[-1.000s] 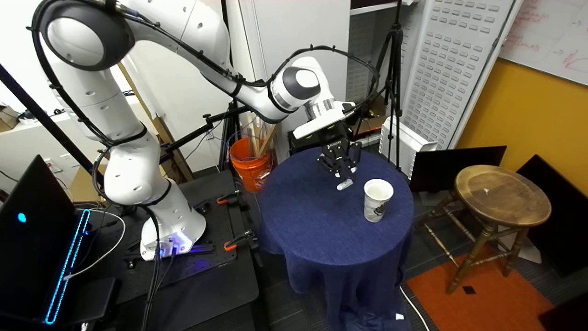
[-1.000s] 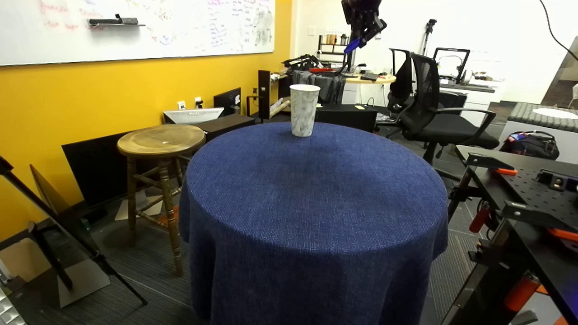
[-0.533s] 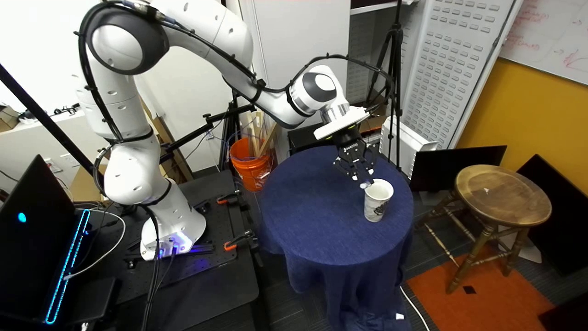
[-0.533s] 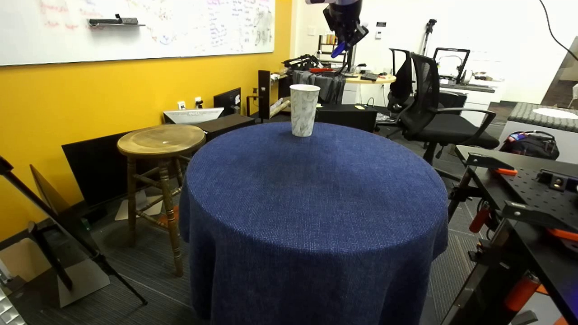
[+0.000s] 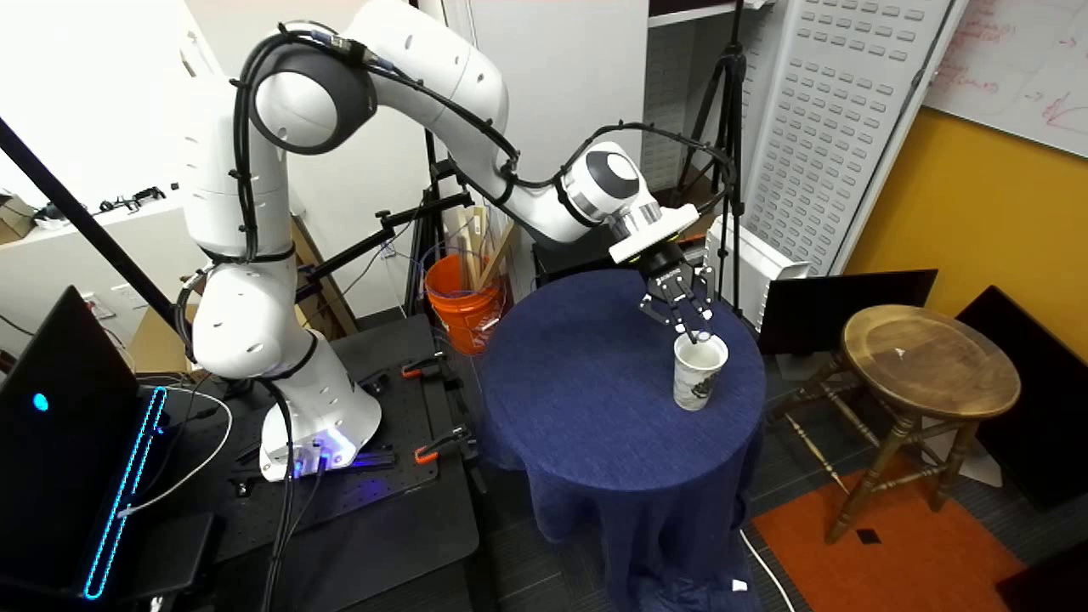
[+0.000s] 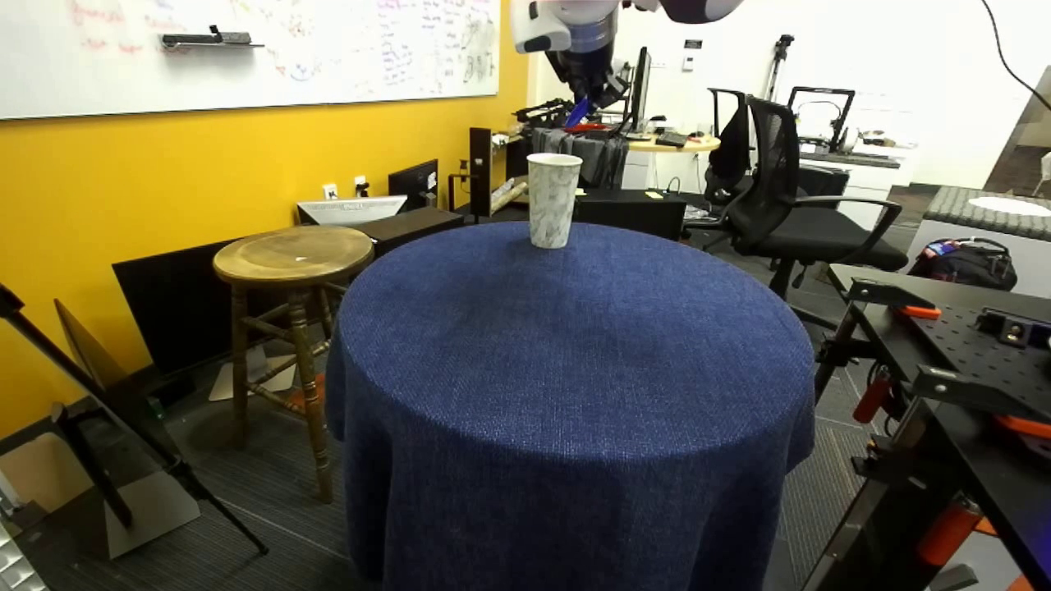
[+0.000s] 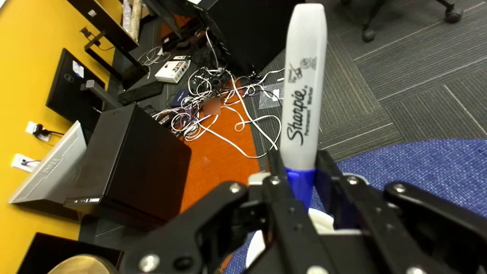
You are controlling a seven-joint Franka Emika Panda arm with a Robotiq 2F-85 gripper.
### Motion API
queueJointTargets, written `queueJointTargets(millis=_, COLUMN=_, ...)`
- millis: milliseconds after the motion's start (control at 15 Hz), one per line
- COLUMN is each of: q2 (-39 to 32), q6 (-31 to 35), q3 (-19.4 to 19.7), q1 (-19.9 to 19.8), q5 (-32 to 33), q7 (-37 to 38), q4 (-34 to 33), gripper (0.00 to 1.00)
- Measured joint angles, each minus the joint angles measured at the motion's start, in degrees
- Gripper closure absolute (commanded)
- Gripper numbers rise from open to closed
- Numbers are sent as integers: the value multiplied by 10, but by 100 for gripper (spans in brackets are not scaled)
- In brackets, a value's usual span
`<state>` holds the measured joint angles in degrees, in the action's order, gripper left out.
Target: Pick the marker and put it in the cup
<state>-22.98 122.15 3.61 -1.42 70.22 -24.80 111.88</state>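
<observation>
Black two-finger tool (image 7: 300, 163) pinches the blue end of the slim grey Sharpie marker (image 7: 305, 83), above the tall white cup (image 5: 692, 381) with grey marbling; can't tell whether the marker is right over the cup's opening. Cup stands upright on the round, navy-blue cloth-covered worktop (image 5: 586, 399). Round brown wooden stool (image 5: 931, 361) well apart from the cup; orange plastic bucket (image 5: 466, 319) too, on the cup's opposite side.

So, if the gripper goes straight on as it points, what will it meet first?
Probably the cup: in an exterior view it is next in line for the gripper and its marker. Depth is unclear, so they may miss it.
</observation>
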Motion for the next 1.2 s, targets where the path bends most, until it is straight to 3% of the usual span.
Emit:
queueJointTargets(millis=467, q2=-46, q6=-6, q3=-16, q1=0, q5=2, q7=-36, q4=-40, gripper=94)
queueJointTargets(millis=1200, q2=-94, q6=-83, q3=-27, q1=2, q5=-15, q7=-96, q4=-82, gripper=94)
